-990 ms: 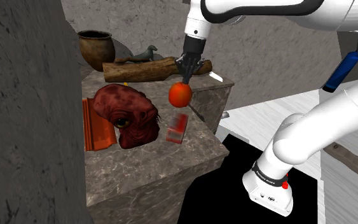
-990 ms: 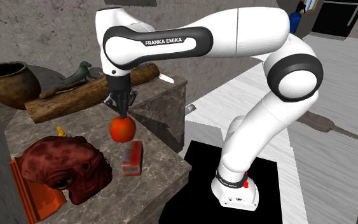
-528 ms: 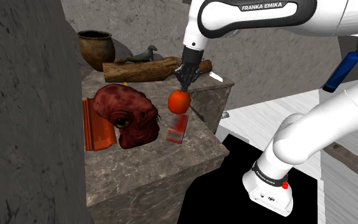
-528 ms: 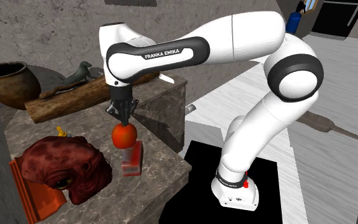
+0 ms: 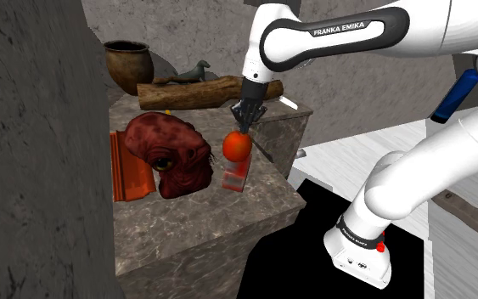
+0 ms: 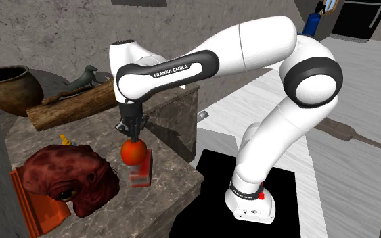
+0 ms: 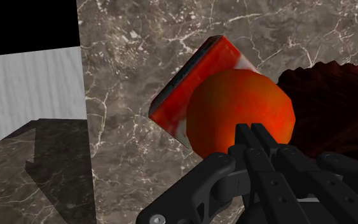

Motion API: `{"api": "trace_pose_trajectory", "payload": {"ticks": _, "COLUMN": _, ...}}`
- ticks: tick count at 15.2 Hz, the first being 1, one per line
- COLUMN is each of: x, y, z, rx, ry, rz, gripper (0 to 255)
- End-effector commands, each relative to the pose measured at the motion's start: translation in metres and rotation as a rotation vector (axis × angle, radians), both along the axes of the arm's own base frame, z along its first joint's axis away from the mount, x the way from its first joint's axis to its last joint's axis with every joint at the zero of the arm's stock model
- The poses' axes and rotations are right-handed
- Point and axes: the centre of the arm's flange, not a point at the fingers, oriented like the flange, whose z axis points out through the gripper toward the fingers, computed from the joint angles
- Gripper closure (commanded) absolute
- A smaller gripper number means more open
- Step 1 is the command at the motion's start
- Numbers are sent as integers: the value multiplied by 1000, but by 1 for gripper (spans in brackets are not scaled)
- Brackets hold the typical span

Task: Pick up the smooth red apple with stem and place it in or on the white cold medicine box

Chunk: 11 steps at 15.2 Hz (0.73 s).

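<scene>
We hold the red apple [image 5: 237, 147] by its top, gripper [image 5: 240, 127] clenched on it, directly over the red-and-white box [image 5: 234, 177] near the marble counter's [image 5: 203, 217] stand-side edge.

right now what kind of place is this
Likely a room in a simulated house, set up as a workspace: rough stone wall, a marbled counter and white plank floor. A pot and a log sit on the counter, where the gripper holds an apple.

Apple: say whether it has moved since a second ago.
Yes. The apple has dropped, away from the log and down close over the red-and-white box.
</scene>
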Motion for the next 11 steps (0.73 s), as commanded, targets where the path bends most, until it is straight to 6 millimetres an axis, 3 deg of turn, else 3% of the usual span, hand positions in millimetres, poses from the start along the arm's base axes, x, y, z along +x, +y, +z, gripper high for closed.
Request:
{"api": "trace_pose_trajectory", "payload": {"ticks": 1, "x": -1, "y": -1, "z": -11, "rx": 0, "ry": -1, "rz": 0, "gripper": 255}}
{"api": "trace_pose_trajectory", "payload": {"ticks": 10, "x": -1, "y": -1, "z": -15, "rx": 0, "ry": -1, "rz": 0, "gripper": 255}}
{"api": "trace_pose_trajectory", "payload": {"ticks": 11, "x": -1, "y": -1, "z": -15, "rx": 0, "ry": -1, "rz": 0, "gripper": 0}}
